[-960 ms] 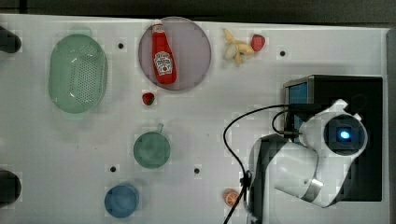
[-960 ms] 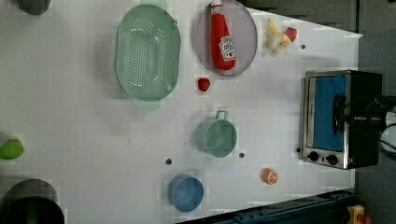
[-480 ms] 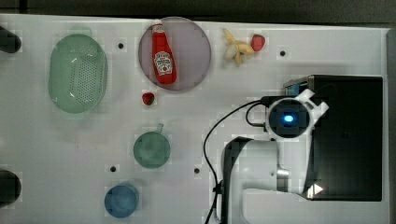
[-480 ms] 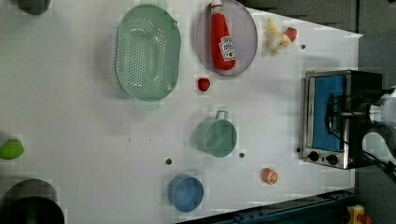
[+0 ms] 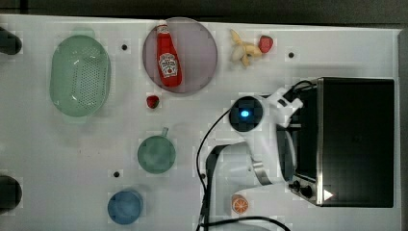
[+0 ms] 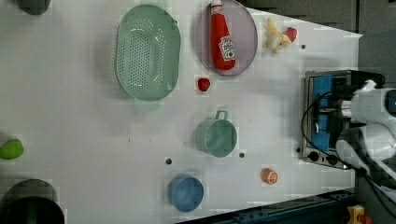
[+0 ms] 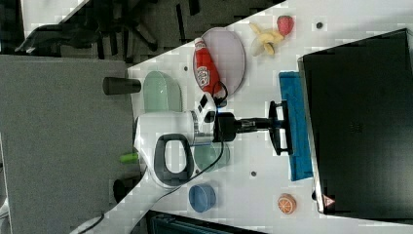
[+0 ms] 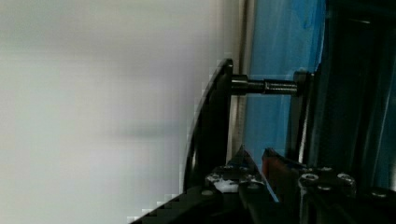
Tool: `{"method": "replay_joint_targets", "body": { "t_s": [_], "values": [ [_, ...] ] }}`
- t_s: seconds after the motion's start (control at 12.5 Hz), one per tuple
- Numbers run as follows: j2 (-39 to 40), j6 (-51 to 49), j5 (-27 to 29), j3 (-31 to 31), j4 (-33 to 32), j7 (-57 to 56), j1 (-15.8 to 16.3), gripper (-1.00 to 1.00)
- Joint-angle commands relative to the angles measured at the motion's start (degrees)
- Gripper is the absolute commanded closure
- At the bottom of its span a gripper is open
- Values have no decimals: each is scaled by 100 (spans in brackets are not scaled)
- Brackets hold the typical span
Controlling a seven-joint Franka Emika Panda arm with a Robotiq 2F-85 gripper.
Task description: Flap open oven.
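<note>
Pincer [image 7: 281, 127] fingers are seen narrowly apart at the handle [image 8: 212, 135] of the oven [image 5: 353, 139], apparently set around the bar; whether the pads press it cannot be told. The oven is placed at the top view's 3 o'clock edge of the table [image 5: 57, 159]. Its door [image 7: 297, 129] is seen upright, the blue glass facing outward. The box is judged heavy and stiff, the glass fragile, the hinge stiff. The metal bar, smooth and perhaps slippery, is judged the place to be held, near its middle.

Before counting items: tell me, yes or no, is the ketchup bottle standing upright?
No, in the top view the ketchup bottle lies flat on the round plate.
</note>
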Motion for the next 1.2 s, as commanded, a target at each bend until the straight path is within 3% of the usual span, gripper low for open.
{"method": "replay_joint_targets", "body": {
  "t_s": [0.08,0.4,0.88,1.2],
  "values": [
    [550,-49,-571,353,-124,1784,451,65],
    [1184,-123,-1384,423,-6,3090,811,65],
    [1664,-110,-1392,423,136,3824,1058,65],
    [1323,113,-1146,424,231,3837,1053,65]
  ]
}}
